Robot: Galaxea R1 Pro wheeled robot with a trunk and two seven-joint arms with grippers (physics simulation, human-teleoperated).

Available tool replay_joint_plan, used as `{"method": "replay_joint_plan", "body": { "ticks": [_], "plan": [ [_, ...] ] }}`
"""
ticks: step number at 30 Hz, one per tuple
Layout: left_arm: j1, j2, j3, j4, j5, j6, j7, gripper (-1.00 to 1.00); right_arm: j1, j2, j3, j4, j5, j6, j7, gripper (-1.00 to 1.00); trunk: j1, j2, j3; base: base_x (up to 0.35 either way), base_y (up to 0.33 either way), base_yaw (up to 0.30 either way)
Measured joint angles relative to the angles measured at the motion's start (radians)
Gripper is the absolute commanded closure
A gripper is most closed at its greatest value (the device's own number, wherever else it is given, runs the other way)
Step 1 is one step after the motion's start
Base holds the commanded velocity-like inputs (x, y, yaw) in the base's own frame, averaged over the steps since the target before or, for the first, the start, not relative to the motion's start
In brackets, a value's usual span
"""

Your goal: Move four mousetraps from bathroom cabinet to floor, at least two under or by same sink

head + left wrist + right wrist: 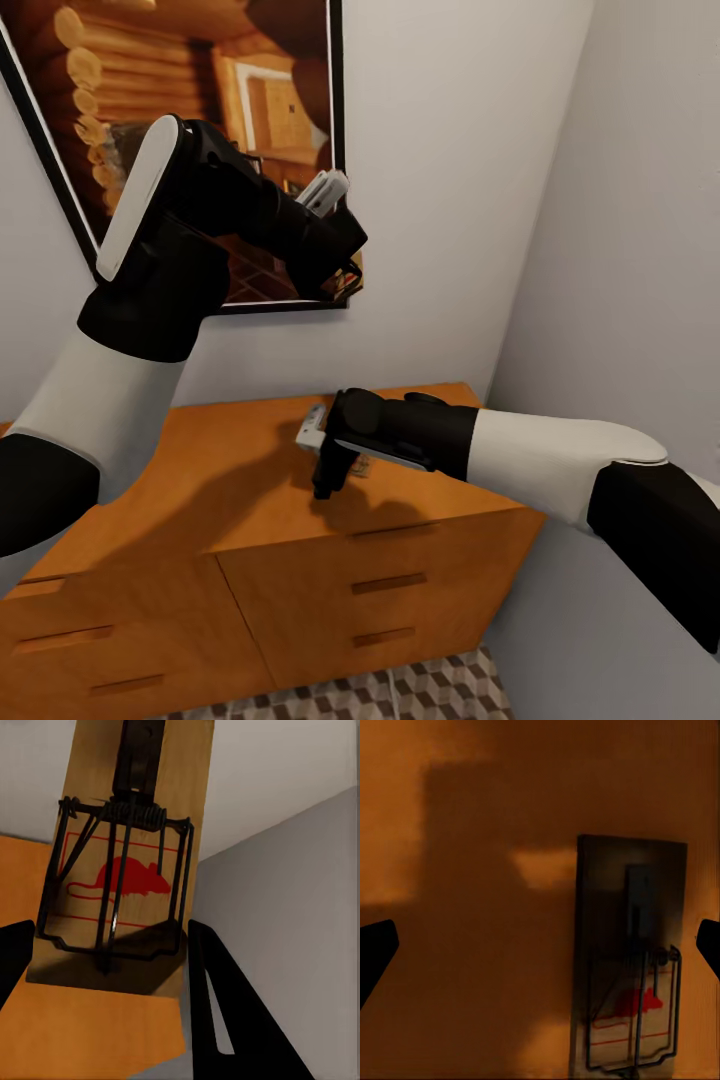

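Left gripper [340, 262] raised in front of the framed picture [200, 100], clamped on a mousetrap [127, 870]; trap sits between the fingers [225, 1012], red mouse print visible. Right gripper [325, 480] low over the cabinet [200, 500] top, jaws apart. Second trap [631, 960] lies flat on the cabinet between them, untouched. Floor [440, 690] at bottom.

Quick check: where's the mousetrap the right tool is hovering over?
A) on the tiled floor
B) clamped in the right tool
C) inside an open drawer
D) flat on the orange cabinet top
D: the right wrist view shows the mousetrap lying flat on the cabinet top, with the right tool open above it.
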Motion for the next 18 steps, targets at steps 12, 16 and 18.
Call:
{"method": "replay_joint_plan", "body": {
  "ticks": [12,16,18],
  "plan": [
    [0.000,-0.002,0.000,0.000,0.000,0.000,0.000,1.00,-0.001,-0.034,0.001,0.002,-0.014,-0.001,0.000,-1.00,0.000,0.000,0.000,0.000,-0.009,0.000],
    [0.000,-0.003,0.000,0.000,0.000,0.000,0.000,1.00,0.000,-0.043,-0.002,0.005,-0.015,-0.003,0.001,-1.00,0.000,0.000,0.000,0.000,0.000,0.000],
    [0.000,-0.005,0.000,0.000,0.000,0.000,0.000,1.00,0.000,-0.046,-0.003,0.004,-0.013,-0.004,0.001,-1.00,0.000,0.000,0.000,0.000,0.000,0.000]
  ]
}}
